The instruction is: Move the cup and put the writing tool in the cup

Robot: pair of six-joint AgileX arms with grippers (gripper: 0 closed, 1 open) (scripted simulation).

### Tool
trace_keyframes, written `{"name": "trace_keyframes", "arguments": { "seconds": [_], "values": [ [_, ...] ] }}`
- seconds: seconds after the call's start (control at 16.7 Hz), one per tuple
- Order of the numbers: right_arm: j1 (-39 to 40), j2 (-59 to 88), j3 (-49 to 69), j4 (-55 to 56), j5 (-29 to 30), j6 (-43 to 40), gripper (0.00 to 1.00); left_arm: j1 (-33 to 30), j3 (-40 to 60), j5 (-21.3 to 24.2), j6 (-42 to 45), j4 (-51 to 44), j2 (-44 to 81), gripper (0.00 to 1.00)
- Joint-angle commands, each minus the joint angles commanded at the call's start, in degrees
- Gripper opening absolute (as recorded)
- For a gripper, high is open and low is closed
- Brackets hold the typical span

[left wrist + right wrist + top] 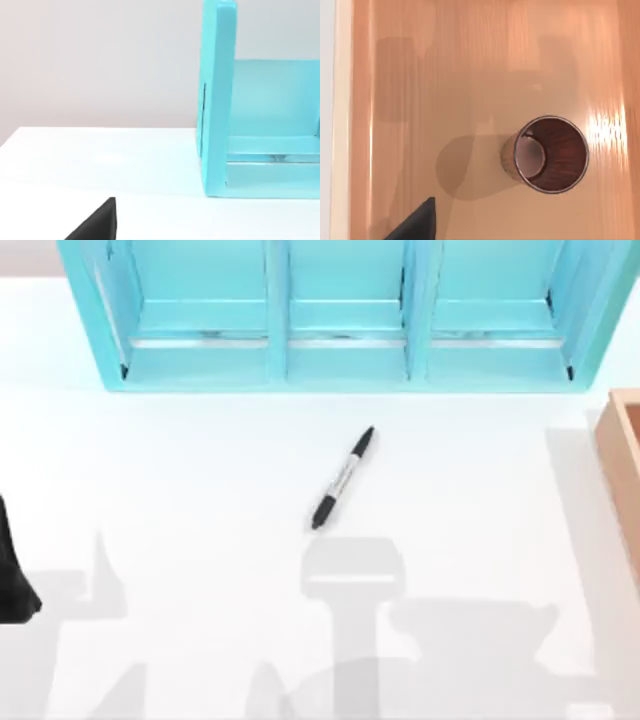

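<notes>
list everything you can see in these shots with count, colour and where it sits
marker pen: 1, black with a grey label band, lying flat and diagonal on the table near its middle, in front of the shelf
cup: 1, reddish-brown with a dark interior, standing upright and empty on the floor of the wooden box, seen from above in the right wrist view
wooden box: 1, tan, at the table's right edge
shelf unit: 1, turquoise with three open compartments, along the back of the table
table: 1, white
left arm: 1, black, at the table's left edge, away from the pen
right gripper: a dark fingertip above the box floor beside the cup
</notes>
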Motion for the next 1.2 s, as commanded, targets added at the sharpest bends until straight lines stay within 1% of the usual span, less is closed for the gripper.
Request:
{"name": "trace_keyframes", "arguments": {
  "seconds": [0.3,0.54,0.66,1.02,1.2],
  "values": [
    [-4.66,23.79,19.92,-16.74,-0.02,-4.52,1.00,0.00,0.00,0.00,0.00,0.00,0.00,1.00],
    [-6.91,34.15,29.52,-24.80,-0.04,-6.70,1.00,0.00,0.00,0.00,0.00,0.00,0.00,1.00],
    [-7.35,35.98,31.42,-26.41,-0.05,-7.13,1.00,0.00,0.00,0.00,0.00,0.00,0.00,1.00],
    [-7.11,36.00,31.25,-26.23,-0.04,-7.08,1.00,0.00,0.00,0.00,0.00,0.00,0.00,1.00],
    [-7.17,36.69,27.50,-22.22,-0.05,-6.92,1.00,0.00,0.00,0.00,0.00,0.00,0.00,1.00]
  ]
}}
